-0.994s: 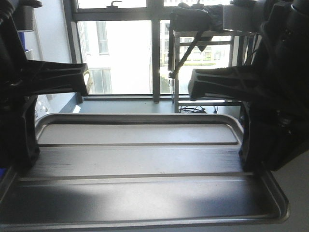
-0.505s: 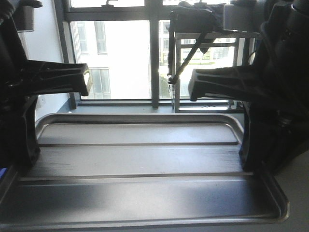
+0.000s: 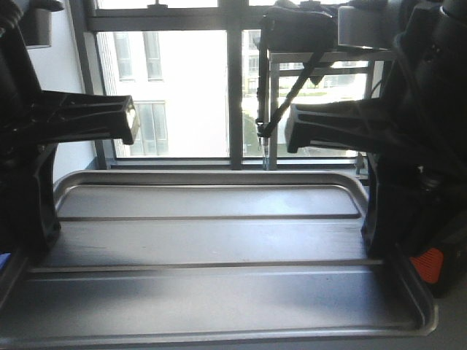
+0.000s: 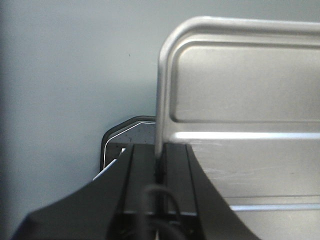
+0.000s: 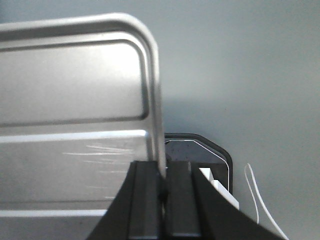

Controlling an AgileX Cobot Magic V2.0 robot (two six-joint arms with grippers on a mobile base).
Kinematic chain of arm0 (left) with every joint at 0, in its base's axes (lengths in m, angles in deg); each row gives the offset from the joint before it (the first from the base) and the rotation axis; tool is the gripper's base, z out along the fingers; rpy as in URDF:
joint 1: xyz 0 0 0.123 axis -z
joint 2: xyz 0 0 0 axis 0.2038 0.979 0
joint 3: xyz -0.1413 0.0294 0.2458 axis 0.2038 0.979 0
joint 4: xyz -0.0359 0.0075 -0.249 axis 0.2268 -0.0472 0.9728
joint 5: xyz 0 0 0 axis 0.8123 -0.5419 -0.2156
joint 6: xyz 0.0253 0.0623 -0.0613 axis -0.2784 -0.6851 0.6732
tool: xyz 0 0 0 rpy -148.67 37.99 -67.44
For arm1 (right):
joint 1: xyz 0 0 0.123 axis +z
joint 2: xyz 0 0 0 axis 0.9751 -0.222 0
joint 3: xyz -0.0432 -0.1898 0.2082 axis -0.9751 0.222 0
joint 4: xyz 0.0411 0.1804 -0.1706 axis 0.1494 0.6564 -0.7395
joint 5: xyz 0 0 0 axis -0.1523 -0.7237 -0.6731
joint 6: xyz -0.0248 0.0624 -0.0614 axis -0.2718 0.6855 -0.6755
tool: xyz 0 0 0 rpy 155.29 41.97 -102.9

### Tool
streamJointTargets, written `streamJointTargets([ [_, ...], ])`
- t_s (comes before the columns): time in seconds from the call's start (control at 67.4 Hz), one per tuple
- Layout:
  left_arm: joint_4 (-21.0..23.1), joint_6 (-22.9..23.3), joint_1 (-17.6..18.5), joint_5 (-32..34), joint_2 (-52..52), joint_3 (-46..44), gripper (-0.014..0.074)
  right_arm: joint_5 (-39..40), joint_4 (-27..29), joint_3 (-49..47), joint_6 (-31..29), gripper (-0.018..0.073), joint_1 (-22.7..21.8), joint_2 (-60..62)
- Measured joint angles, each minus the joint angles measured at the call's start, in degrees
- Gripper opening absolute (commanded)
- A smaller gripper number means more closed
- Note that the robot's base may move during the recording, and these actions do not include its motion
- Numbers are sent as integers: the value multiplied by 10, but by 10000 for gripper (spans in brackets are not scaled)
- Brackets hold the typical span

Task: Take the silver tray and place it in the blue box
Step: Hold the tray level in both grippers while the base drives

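The silver tray (image 3: pixel 211 240) fills the front view, held level and off the ground, with its two long ridges running across. My left gripper (image 3: pixel 36 226) is shut on the tray's left rim; in the left wrist view the rim edge runs between the left gripper's (image 4: pixel 159 155) pads. On the other side my right gripper (image 3: pixel 379 233) is shut on the right rim, and the right wrist view shows that rim pinched in the right gripper (image 5: pixel 163 175). Of the blue box only a blue sliver (image 3: pixel 3 260) shows at the left edge, under the tray.
Tall windows (image 3: pixel 182 80) stand straight ahead. A metal rack with black gear (image 3: pixel 306 29) is at the upper right. An orange-red part (image 3: pixel 427 266) shows by the right arm. Below lie grey floor, a black plate (image 5: pixel 200 150) and a white cable (image 5: pixel 255 195).
The tray and both grippers keep their places in the frame. The window background has shifted behind them, and the orange-red part has come into view at the lower right.
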Motion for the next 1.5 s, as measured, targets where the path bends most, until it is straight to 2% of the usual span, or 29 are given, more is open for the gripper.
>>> streamJointTargets([
  [1.499, 0, 0, 0, 1, 0, 0, -101, 0, -1, 0, 0, 50, 0, 0],
])
